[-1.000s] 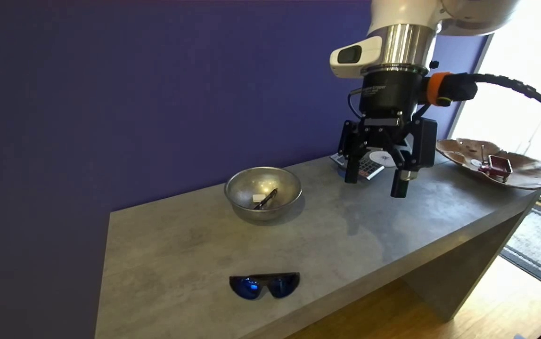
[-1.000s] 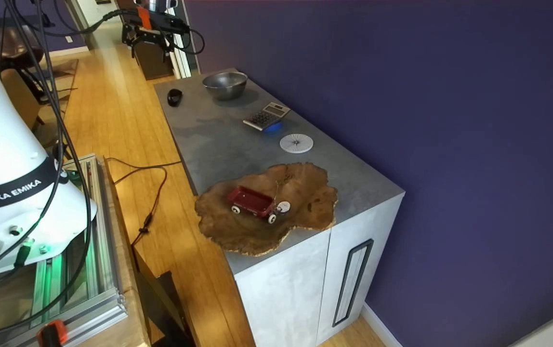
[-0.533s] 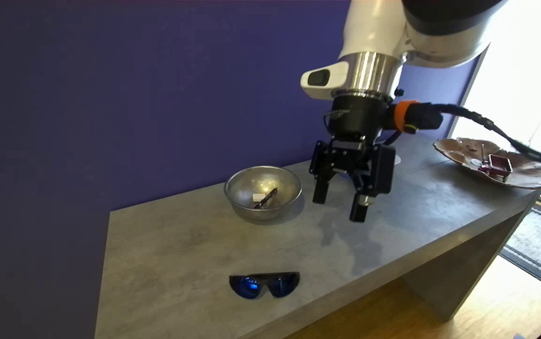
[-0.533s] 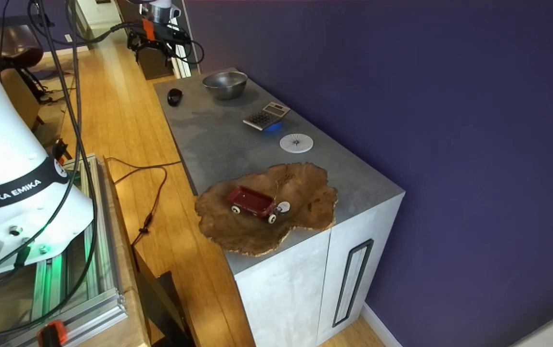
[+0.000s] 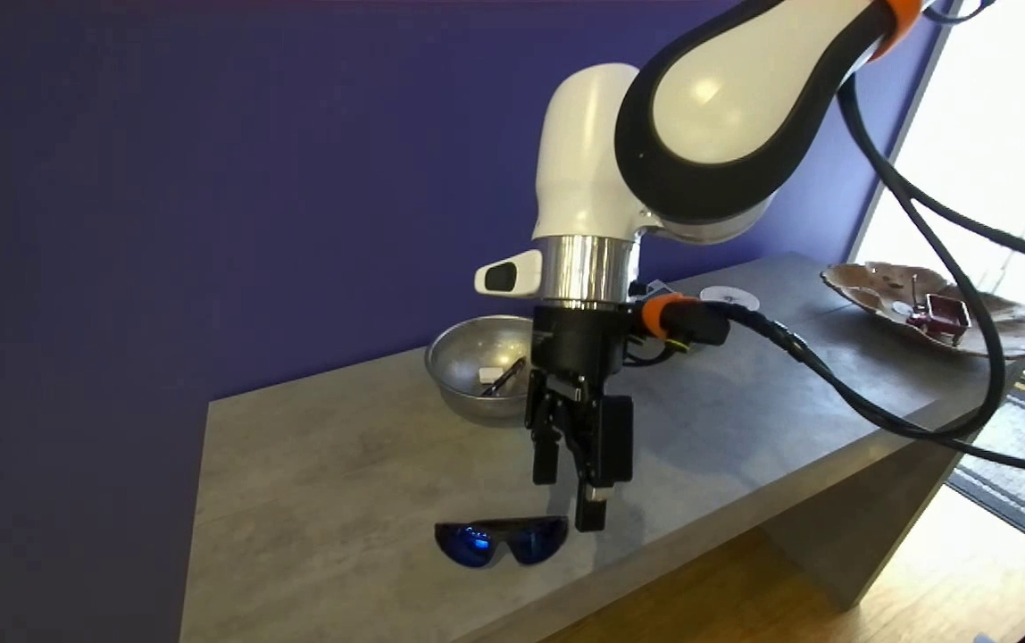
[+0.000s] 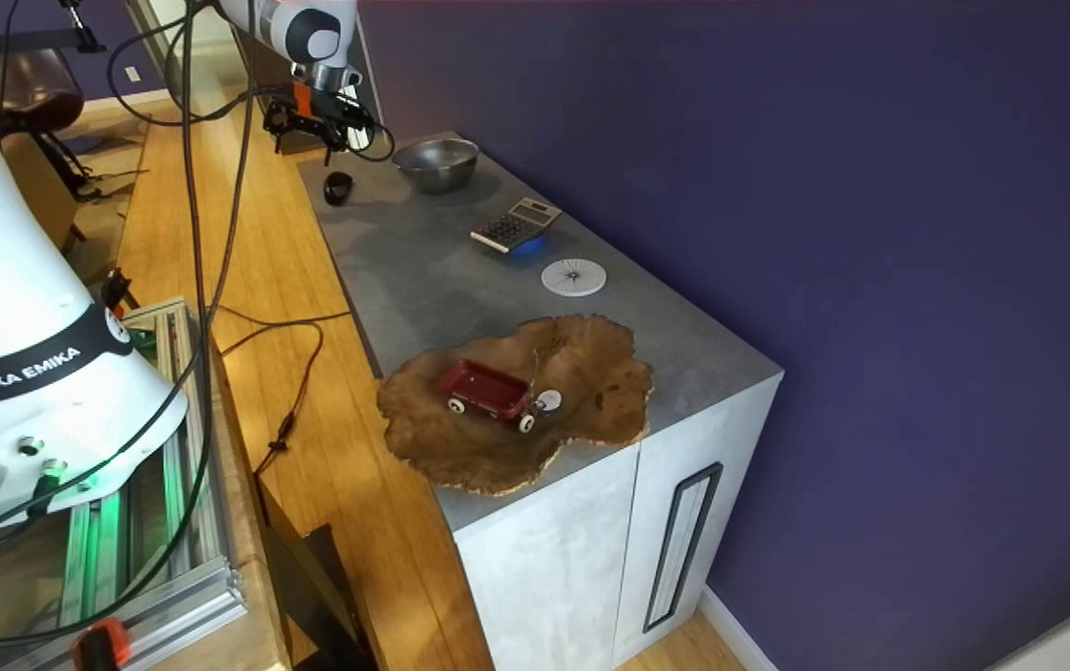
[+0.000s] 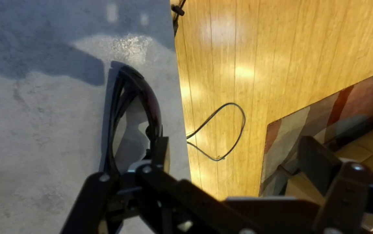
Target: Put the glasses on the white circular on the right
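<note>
Nearest in an exterior view, the sunglasses (image 5: 502, 534) lie on the gray tabletop (image 5: 316, 482) at lower middle. Just up and right of them hangs the gripper (image 5: 569, 496), empty, its fingers (image 5: 591, 513) spread apart. In the wrist view one finger overlaps the dark rim below centre, the other shows at lower right, past the tabletop's edge; so a shift toward that view's left seems needed until both straddle the sunglasses, then a straight descent and gentle squeeze across their narrow depth. Farther, beyond the metal bowl (image 5: 472, 406), the white disc (image 5: 730, 296) lies right of centre.
</note>
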{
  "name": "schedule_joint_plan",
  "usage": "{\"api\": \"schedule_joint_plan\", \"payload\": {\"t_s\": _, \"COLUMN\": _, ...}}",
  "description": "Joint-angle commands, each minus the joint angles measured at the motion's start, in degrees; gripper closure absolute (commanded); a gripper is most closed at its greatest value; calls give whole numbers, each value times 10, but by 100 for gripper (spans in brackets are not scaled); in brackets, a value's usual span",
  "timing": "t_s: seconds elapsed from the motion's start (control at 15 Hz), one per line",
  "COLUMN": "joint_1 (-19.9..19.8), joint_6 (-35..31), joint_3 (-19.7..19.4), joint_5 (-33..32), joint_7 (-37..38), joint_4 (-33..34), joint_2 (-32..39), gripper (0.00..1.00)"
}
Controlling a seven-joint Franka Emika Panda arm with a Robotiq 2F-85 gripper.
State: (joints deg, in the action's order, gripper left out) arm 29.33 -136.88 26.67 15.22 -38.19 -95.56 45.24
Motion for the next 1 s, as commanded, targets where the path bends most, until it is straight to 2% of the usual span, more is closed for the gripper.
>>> {"api": "schedule_joint_plan", "payload": {"t_s": 0.0, "joint_1": -16, "joint_6": 3, "joint_3": 21, "joint_5": -24, "joint_7": 14, "joint_4": 13, "joint_2": 16, "gripper": 0}}
{"api": "schedule_joint_plan", "payload": {"t_s": 0.13, "joint_1": -7, "joint_6": -51, "joint_3": 19, "joint_5": -18, "joint_7": 37, "joint_4": 21, "joint_2": 34, "gripper": 0}}
{"api": "schedule_joint_plan", "payload": {"t_s": 0.47, "joint_1": 16, "joint_6": -107, "joint_3": 7, "joint_5": -52, "joint_7": 99, "joint_4": 45, "joint_2": 71, "gripper": 0}}
{"api": "schedule_joint_plan", "payload": {"t_s": 0.73, "joint_1": 25, "joint_6": -125, "joint_3": 5, "joint_5": -94, "joint_7": 144, "joint_4": 61, "joint_2": 92, "gripper": 20}}
{"api": "schedule_joint_plan", "payload": {"t_s": 0.87, "joint_1": 28, "joint_6": -124, "joint_3": 6, "joint_5": -110, "joint_7": 155, "joint_4": 71, "joint_2": 101, "gripper": 35}}
{"api": "schedule_joint_plan", "payload": {"t_s": 0.93, "joint_1": 31, "joint_6": -123, "joint_3": 4, "joint_5": -118, "joint_7": 161, "joint_4": 77, "joint_2": 105, "gripper": 37}}
